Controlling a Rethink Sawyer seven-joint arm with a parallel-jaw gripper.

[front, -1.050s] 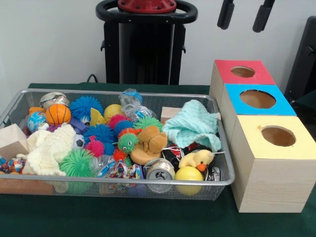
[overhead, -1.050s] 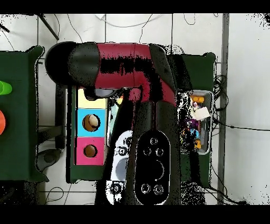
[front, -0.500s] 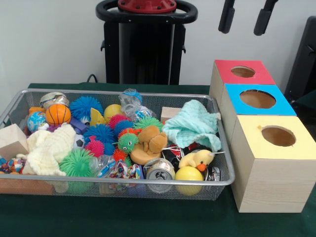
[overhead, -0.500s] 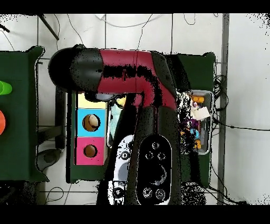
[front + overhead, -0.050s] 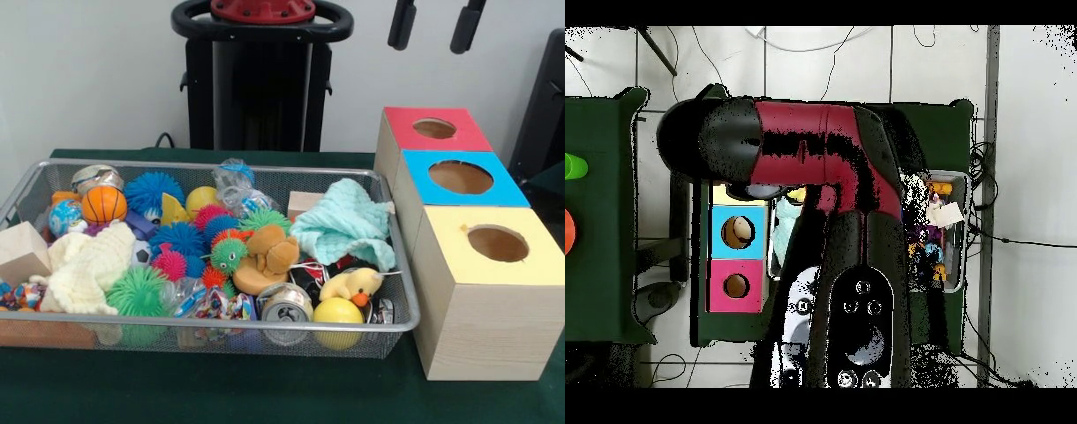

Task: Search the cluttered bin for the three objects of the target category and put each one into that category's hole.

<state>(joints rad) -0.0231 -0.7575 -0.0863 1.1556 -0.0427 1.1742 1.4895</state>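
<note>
The bin (image 5: pixel 53 325) sits at the front, full of toys, balls and a can (image 5: pixel 285 306). Beside it stand the boxes (image 5: pixel 481 291) with round holes. Nothing is picked yet. High at the back hangs the gripper (image 5: pixel 434 22), jaws spread and empty. Next it must come down over one toy.

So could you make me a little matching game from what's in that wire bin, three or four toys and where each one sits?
Things:
1. orange basketball
2. yellow duck
3. mint cloth
4. tin can

Places:
A. far right corner of the bin
B. against the near rim
C. far left end
D. beside a yellow ball

Pairs: 1-C, 2-D, 3-A, 4-B
</note>
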